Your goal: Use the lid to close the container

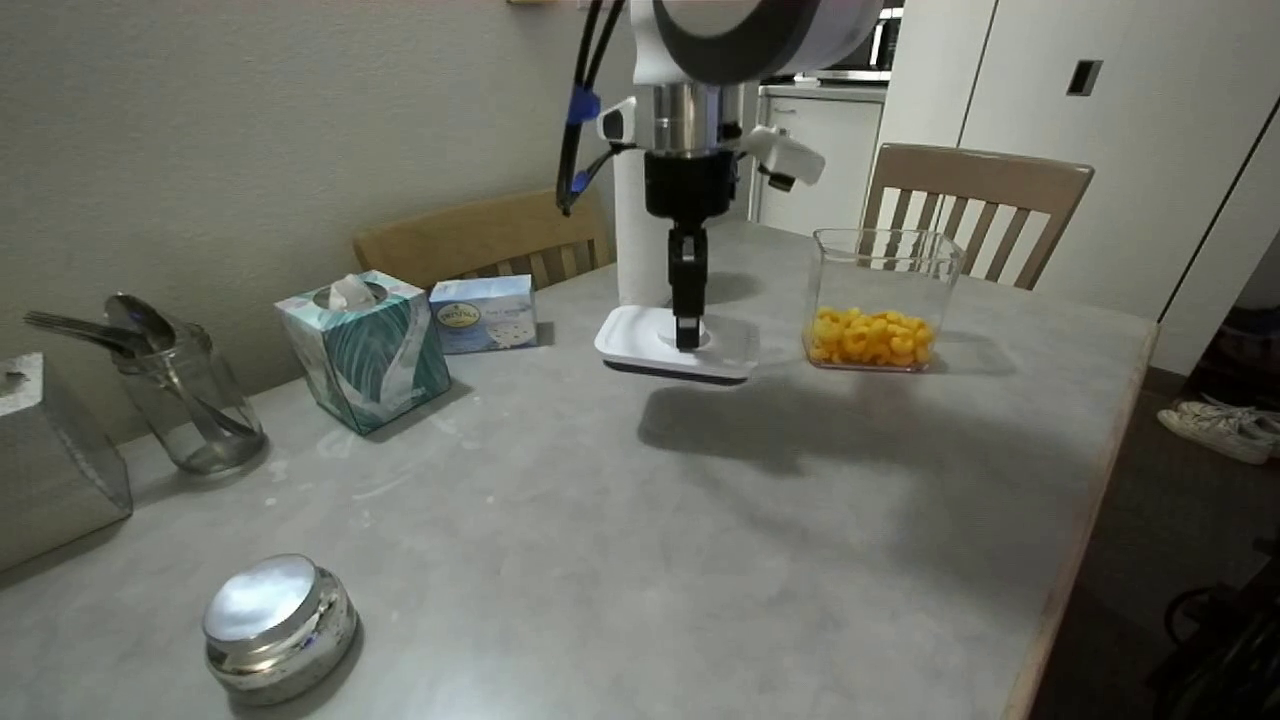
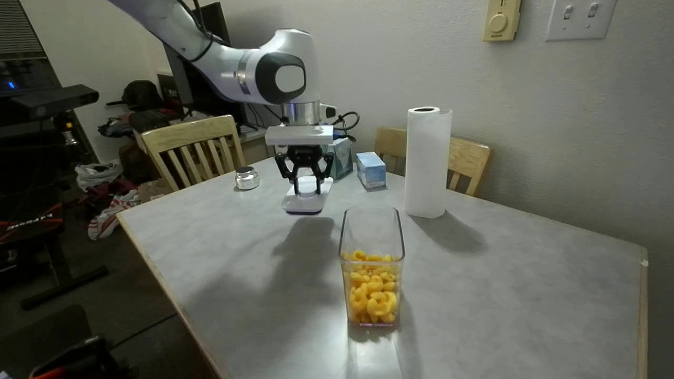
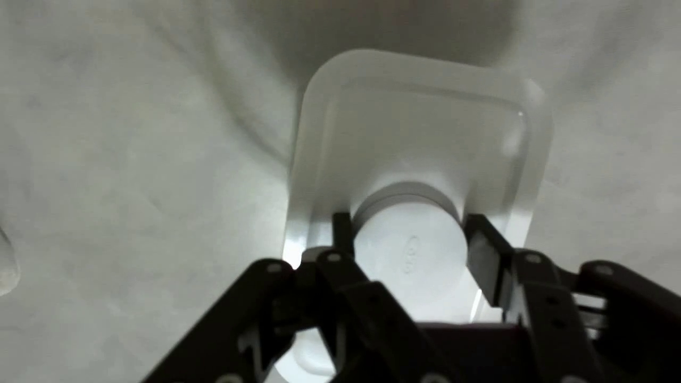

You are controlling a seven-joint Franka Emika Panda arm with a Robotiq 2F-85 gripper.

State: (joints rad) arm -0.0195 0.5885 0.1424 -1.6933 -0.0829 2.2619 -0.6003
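Observation:
The white rounded-rectangle lid (image 1: pixel 635 336) hangs level or nearly so above the table, its shadow apart from it. My gripper (image 1: pixel 688 342) points straight down and is shut on the raised round centre piece of the lid. In the wrist view, the black fingers (image 3: pixel 481 260) stand on either side of that round piece, and the flat part of the lid (image 3: pixel 415 133) spreads beyond them. The clear container (image 1: pixel 882 288) stands upright with its top uncovered and yellow-orange pieces (image 2: pixel 371 295) in its lower part. Sideways from the container, the lid is clearly apart from it.
A paper towel roll (image 2: pixel 427 163) stands upright near the wall. Along that side are a light-blue box (image 1: pixel 485 315), a teal tissue box (image 1: pixel 370 345), a glass jar with utensils (image 1: pixel 200 410) and a grey box (image 1: pixel 55 465). A shiny metal jar (image 1: pixel 278 630) sits farther off.

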